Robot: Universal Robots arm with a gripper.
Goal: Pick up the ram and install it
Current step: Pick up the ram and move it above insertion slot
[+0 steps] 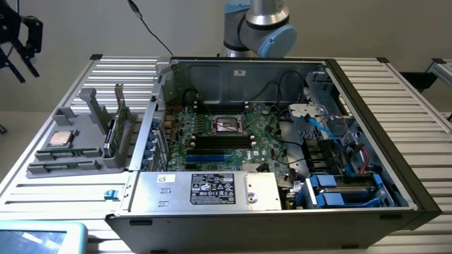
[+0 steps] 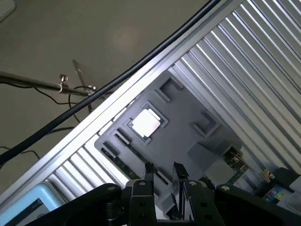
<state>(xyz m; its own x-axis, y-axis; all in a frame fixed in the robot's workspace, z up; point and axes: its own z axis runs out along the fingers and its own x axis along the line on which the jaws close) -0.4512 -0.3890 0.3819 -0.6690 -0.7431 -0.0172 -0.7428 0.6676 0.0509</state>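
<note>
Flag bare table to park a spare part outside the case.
Bare ribbed table on the exterior view's right of the case, plus a strip between gray holder and blue-framed screen. Crowded: inside the case, on the holder.

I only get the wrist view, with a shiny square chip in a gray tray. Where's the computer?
Observer: The computer case sits right beside the gray tray, on the exterior view's right, with its lid off.
Operator: Is anything plugged into its long slots?
Observer: No, the black slots just below the square socket look empty.
Operator: Where's the green stick?
Observer: The memory sticks sit in the tray's two long low slots, on the side nearest the blue-framed screen.
</note>
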